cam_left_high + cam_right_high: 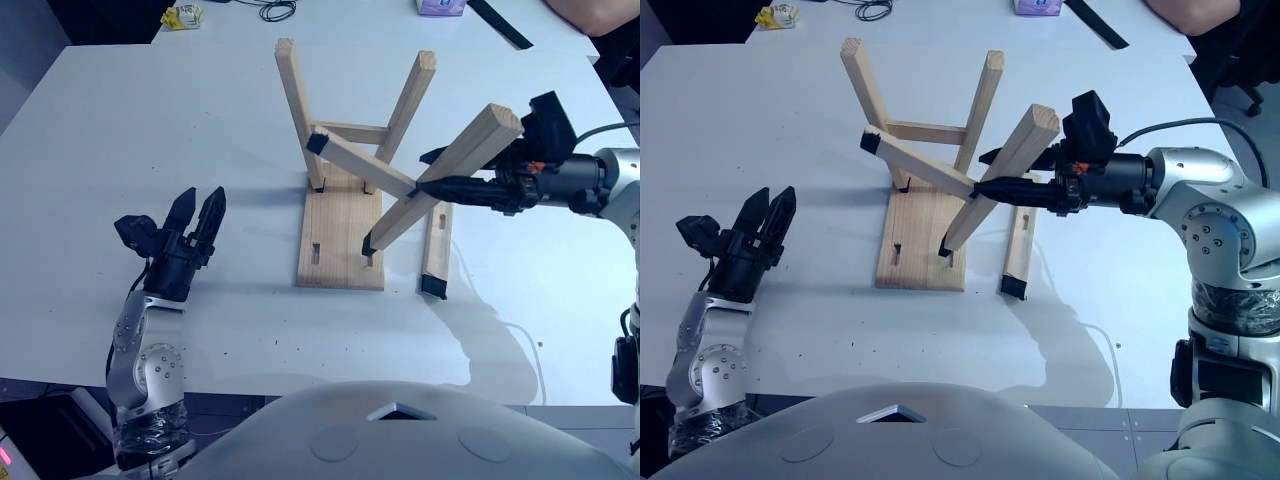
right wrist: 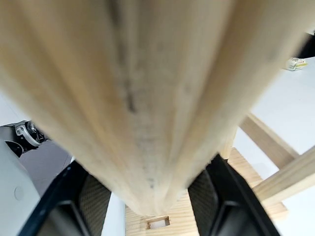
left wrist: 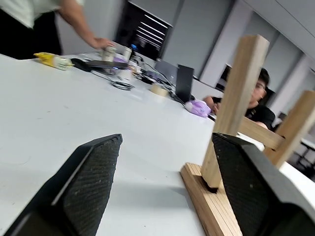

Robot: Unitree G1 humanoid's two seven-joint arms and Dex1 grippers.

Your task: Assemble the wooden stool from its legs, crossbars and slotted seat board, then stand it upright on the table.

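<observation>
The right hand [image 1: 428,170] is clenched on a tilted leg [image 1: 472,148] whose black-tipped foot sits at the near right slot of the seat board [image 1: 335,258], which lies flat on the worktop [image 1: 120,130]. To seat it well, the robot should probably swing the leg upright about that foot, guide the crossbar [image 1: 362,164] to point left over the empty near left slot, then press straight down. The left hand [image 1: 203,196], released and well apart, could steady the board

Left jaws apart; right jaws clamped

Bright, even light from above, soft faint shadows lying across the white table [image 1: 120,150]
</observation>
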